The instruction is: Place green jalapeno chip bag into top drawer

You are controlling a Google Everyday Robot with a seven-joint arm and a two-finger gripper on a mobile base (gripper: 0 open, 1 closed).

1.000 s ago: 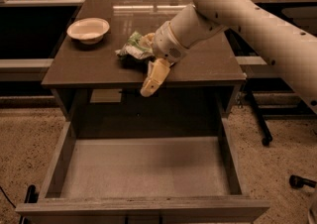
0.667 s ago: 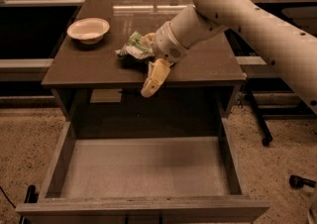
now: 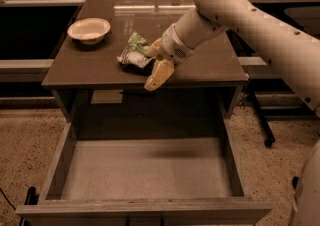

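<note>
The green jalapeno chip bag [image 3: 133, 53] lies crinkled on the brown tabletop, near its front edge and about midway across. My gripper [image 3: 151, 64] is at the bag's right side, low over the table's front edge. It is open: one pale finger [image 3: 159, 74] hangs past the edge and the other finger [image 3: 153, 49] rests against the bag. The bag is not lifted. The top drawer [image 3: 55, 165] is pulled fully out below the table, and its pale flat bottom holds nothing.
A white round bowl [image 3: 89, 29] stands at the table's back left. My arm [image 3: 260, 25] reaches in from the right across the table. A dark stand with a wheeled base [image 3: 265, 125] is on the floor to the right of the table.
</note>
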